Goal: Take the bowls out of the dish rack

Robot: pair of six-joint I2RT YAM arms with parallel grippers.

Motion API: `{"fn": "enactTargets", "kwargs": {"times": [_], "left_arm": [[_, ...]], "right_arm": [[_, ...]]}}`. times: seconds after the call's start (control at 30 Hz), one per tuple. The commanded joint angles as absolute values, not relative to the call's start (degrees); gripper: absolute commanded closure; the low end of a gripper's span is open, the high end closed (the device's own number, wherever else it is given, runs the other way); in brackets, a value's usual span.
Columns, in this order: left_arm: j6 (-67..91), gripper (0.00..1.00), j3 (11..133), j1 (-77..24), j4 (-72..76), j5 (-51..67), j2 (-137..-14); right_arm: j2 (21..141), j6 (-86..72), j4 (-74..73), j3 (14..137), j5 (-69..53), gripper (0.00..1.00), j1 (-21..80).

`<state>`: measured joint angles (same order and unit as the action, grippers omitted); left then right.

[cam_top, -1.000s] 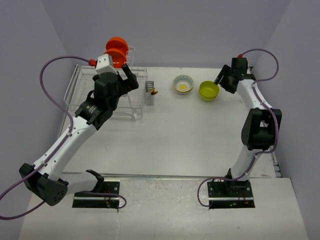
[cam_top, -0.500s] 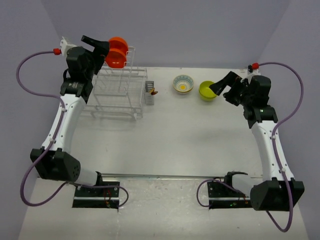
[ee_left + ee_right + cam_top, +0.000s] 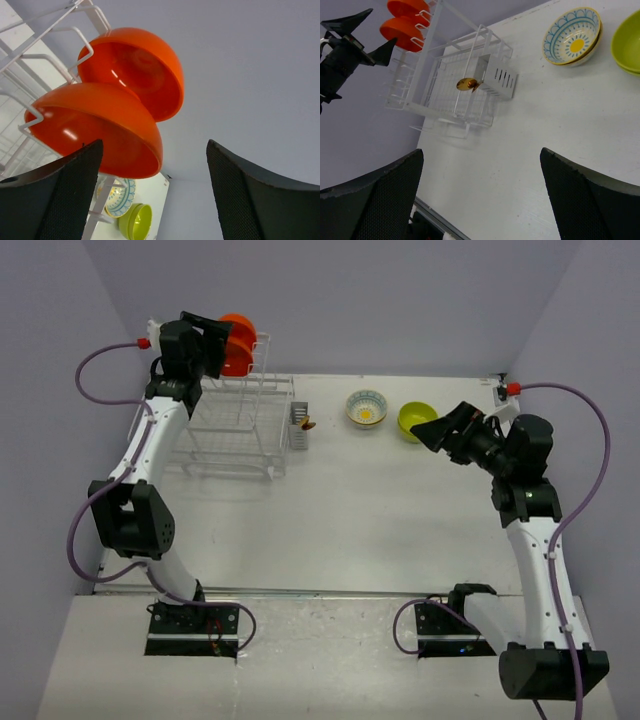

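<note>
Now the left gripper (image 3: 152, 145) is held high by the dish rack (image 3: 235, 425), its fingers spread wide with nothing between them. Two orange bowls (image 3: 100, 127) are stood on edge in the rack's upright tier, straight ahead. For a sound grip, the nearer bowl's rim is probably best straddled, one finger each side and clear of the wires, then lifted out upward. A flowered bowl (image 3: 366, 407) and a green bowl (image 3: 416, 420) are already set on the table (image 3: 350, 510). The right gripper (image 3: 480, 151) is spread and empty nearby. Compared with half a second ago, the left gripper is closer to the orange bowls; no bowl is moved.
</note>
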<state>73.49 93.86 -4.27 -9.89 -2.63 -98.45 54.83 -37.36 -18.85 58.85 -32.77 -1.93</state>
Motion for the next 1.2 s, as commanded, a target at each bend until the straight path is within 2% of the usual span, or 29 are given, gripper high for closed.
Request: {"fn": "enactTargets", "kwargs": {"times": [0.0, 0.13, 0.27, 0.33, 0.4, 0.5, 0.57, 0.6, 0.8, 1.07, 1.17], "left_arm": [[74.97, 0.2, 98.7, -4.22, -7.82, -5.71, -100.28], [75.93, 0.33, 98.09, -4.22, -8.35, -6.33, -100.9], [77.08, 0.39, 96.86, -4.31, -7.91, -6.68, -100.9], [77.43, 0.52, 96.68, -4.31, -7.91, -6.68, -101.07], [78.13, 0.6, 96.42, -4.31, -7.91, -6.59, -101.25], [78.84, 0.7, 96.07, -4.31, -7.91, -6.42, -101.25], [79.8, 0.73, 95.54, -4.31, -7.91, -6.42, -100.9], [80.24, 0.79, 94.41, -4.31, -8.0, -6.5, -100.55], [82.44, 1.0, 91.76, -4.48, -6.95, -6.42, -98.44], [83.15, 1.0, 88.95, -5.01, -1.15, -5.97, -95.98], [82.27, 1.0, 87.19, -5.19, 5.52, -5.28, -94.4]], "right_arm": [[51.69, -36.92, -18.72, 60.2, -34.54, 0.01, -2.02], [50.1, -36.39, -20.04, 61.17, -33.93, 0.01, -2.02], [49.13, -35.95, -20.65, 61.96, -33.4, 0.01, -2.02], [48.96, -35.6, -21.44, 62.58, -32.96, 0.01, -2.02], [48.43, -35.42, -21.71, 62.75, -32.61, 0.01, -2.02], [47.82, -35.16, -22.32, 63.19, -32.43, 0.01, -1.93], [47.46, -35.07, -22.32, 63.28, -32.26, 0.01, -2.02], [47.29, -34.98, -22.32, 63.28, -31.99, 0.01, -2.02], [46.93, -34.72, -22.76, 63.46, -31.9, 0.01, -2.02], [46.32, -34.37, -23.2, 63.81, -31.55, 0.01, -2.02], [46.14, -34.28, -23.38, 64.07, -31.29, 0.01, -2.02]]}}
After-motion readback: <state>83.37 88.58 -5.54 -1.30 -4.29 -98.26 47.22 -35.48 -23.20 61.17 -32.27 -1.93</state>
